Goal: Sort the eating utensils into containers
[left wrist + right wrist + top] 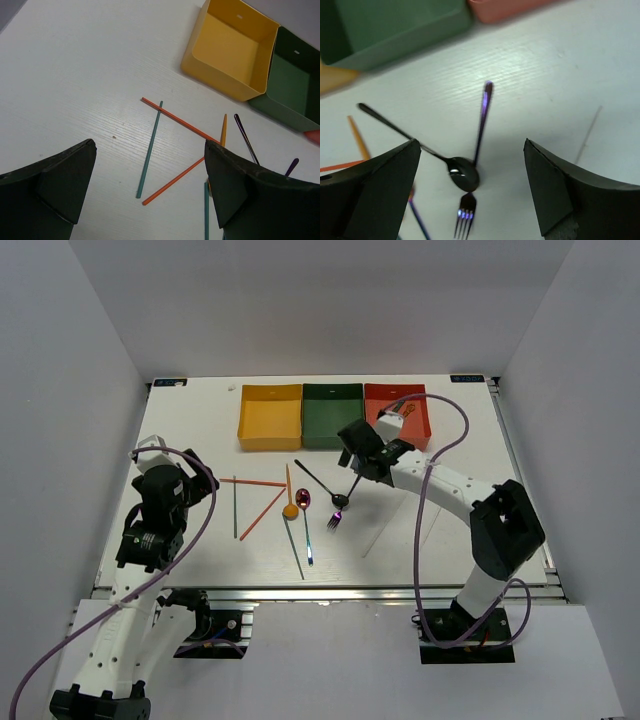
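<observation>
The right gripper (470,144) hangs wide open and empty over a black spoon (464,179) and a fork (481,125) lying crossed on the table (560,75), near the green tray (410,42). The left gripper (150,144), equally wide and empty, hovers over scattered chopsticks (149,150).

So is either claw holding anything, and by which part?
Nothing is held. The left claw and the right claw both stand open and empty; the fork lies loose beneath the right one.
</observation>
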Controlling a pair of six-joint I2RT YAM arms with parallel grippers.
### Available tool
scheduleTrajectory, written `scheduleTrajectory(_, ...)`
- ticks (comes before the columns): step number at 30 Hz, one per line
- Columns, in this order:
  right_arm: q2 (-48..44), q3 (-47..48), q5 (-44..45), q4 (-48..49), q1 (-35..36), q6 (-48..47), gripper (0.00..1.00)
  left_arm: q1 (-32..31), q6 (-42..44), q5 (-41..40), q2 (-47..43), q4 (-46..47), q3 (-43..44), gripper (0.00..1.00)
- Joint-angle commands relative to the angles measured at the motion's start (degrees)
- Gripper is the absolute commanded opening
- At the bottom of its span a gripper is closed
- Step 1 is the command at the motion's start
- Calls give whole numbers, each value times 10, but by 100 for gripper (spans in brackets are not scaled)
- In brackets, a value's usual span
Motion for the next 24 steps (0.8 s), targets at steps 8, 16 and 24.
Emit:
scheduleTrajectory(8,96,43,41,-99,16,127,80,-2,2,2,-7,2,0,98)
scheduleTrajectory(16,175,93,21,-158,25,182,72,-2,3,5,-14,3,-1,98)
scheduleTrajectory(24,199,66,-12,-128,35,205,54,-2,3,7,-26,3,-1,98)
